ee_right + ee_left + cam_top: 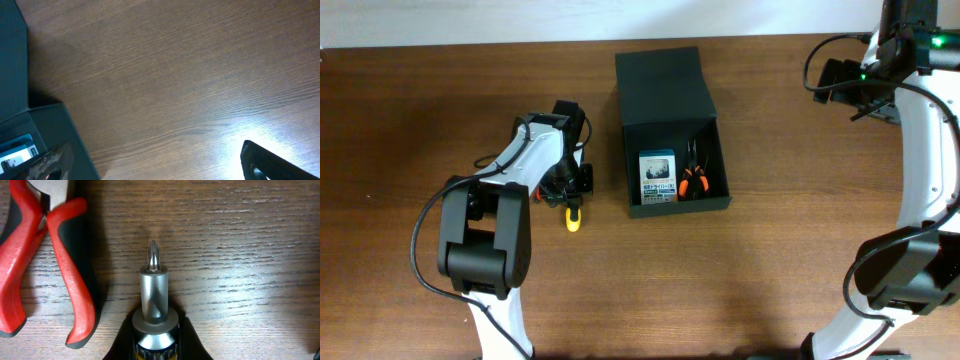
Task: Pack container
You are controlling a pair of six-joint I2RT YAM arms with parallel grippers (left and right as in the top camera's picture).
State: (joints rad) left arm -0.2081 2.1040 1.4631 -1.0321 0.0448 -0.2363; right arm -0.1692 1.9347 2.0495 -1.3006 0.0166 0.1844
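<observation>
Left gripper: you see it clamped on the yellow-handled, steel-shafted screwdriver.
Right gripper: jaws spread wide.
Dark matte rectangular container: lid flap open, mid-table, right of your left gripper.
Red-handled pliers: beside the screwdriver tip.
</observation>
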